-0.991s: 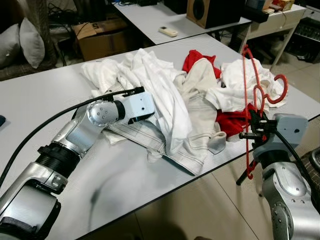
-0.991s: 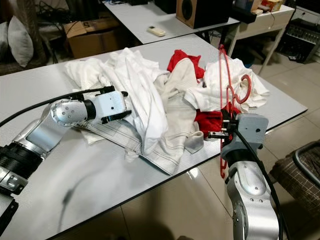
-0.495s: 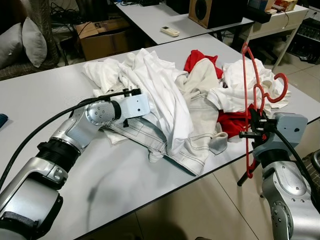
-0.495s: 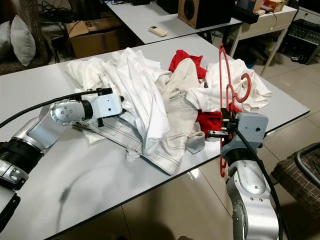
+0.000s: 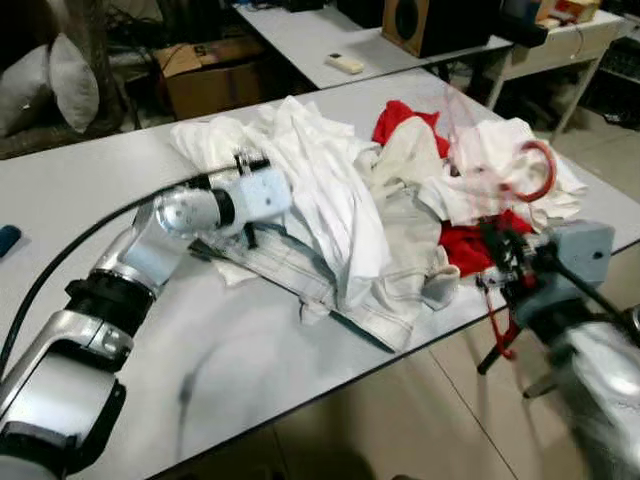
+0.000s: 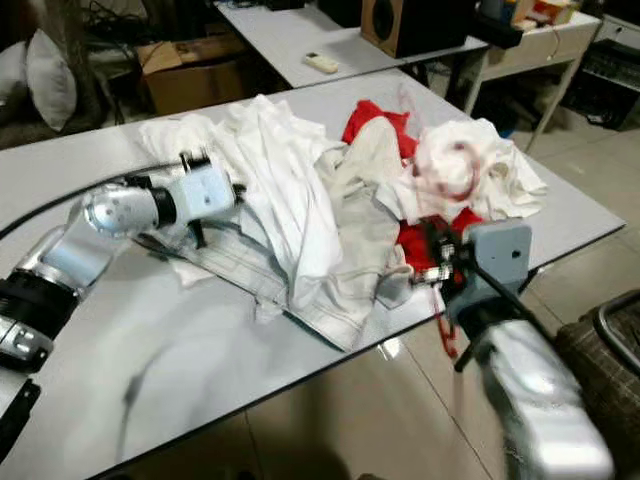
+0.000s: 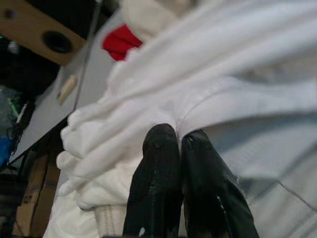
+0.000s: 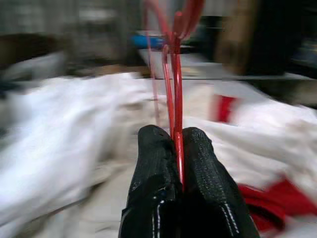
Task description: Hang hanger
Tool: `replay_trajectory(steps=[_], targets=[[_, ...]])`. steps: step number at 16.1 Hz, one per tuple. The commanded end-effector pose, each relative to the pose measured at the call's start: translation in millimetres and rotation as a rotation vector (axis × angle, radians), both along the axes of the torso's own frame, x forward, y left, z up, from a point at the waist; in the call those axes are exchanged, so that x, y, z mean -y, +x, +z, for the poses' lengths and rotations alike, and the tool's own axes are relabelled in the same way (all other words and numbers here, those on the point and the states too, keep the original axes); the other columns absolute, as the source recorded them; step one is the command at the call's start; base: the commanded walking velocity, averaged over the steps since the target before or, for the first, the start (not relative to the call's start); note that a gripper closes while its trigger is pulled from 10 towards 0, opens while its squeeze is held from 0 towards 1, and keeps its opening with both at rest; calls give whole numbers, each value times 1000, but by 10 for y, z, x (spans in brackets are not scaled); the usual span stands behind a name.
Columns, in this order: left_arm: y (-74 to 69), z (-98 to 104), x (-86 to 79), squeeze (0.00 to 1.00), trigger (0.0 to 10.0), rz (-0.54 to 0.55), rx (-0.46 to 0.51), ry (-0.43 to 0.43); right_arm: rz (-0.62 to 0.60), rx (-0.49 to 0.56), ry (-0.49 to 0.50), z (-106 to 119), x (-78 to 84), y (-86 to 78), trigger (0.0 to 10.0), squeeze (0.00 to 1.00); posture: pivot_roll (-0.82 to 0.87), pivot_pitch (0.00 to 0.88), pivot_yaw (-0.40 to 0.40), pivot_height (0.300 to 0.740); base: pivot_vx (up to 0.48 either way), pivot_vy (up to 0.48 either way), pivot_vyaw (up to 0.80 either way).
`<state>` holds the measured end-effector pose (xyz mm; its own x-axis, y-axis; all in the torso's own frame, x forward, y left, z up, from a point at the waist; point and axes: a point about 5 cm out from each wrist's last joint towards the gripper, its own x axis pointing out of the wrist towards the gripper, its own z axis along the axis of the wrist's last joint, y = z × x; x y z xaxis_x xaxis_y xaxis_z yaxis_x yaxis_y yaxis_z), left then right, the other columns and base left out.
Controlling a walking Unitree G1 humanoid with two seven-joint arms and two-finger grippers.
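Note:
A thin red hanger (image 8: 174, 59) stands up from my right gripper (image 8: 177, 134), which is shut on its wire. In the eye views that gripper (image 5: 497, 262) is at the table's right front edge, blurred, with the hanger's hook (image 5: 532, 170) smeared over the white clothes. A pile of white garments (image 5: 330, 190) with a red garment (image 5: 470, 245) covers the grey table (image 5: 250, 350). My left gripper (image 7: 179, 141) is shut, its fingertips against a fold of white cloth at the pile's left side. Its wrist (image 5: 258, 195) lies low over the table.
Behind stands a second table (image 5: 300, 30) with a remote (image 5: 343, 63) and a wooden speaker (image 5: 430, 20). A cardboard box (image 5: 205, 75) and a cushion (image 5: 70, 85) are at the back left. A dark frame (image 6: 612, 325) stands on the floor at the right.
My right arm is moving and now blurred, and the hanger has tipped toward the pile. My left gripper has barely moved at the pile's edge.

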<state>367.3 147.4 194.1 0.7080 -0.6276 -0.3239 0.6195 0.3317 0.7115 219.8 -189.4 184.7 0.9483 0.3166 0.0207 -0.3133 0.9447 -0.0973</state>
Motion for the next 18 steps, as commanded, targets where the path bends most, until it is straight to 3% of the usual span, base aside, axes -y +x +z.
replay_trajectory(steps=[1,3,4,6,9,11,14,18], targets=[[63,154,-27,0,0,37,37,-58,112,-28,-15,47,-16,-110,10000,0,-99,0,52,740,0,0,0],[128,244,-58,0,0,93,66,-95,186,-62,-43,99,56,-240,10000,0,-101,0,51,740,0,0,0],[168,327,-73,0,0,135,75,-159,293,-117,-73,138,94,-383,10000,0,-106,0,50,740,0,0,0],[193,362,-82,0,0,160,76,-201,349,-175,-73,131,131,-476,10000,0,-107,0,48,740,0,0,0],[225,409,-48,0,0,166,94,-218,463,-308,-39,49,153,-663,10000,0,-103,0,42,740,0,0,0],[226,422,-20,0,0,159,96,-223,528,-343,-1,61,119,-721,10000,0,-101,0,41,740,0,0,0],[226,424,-17,0,0,149,95,-217,557,-375,22,41,90,-727,10000,0,-96,0,38,740,0,0,0],[198,419,-6,0,0,124,91,-202,410,-468,2,-218,28,-526,10000,0,-91,0,33,740,0,0,0]])
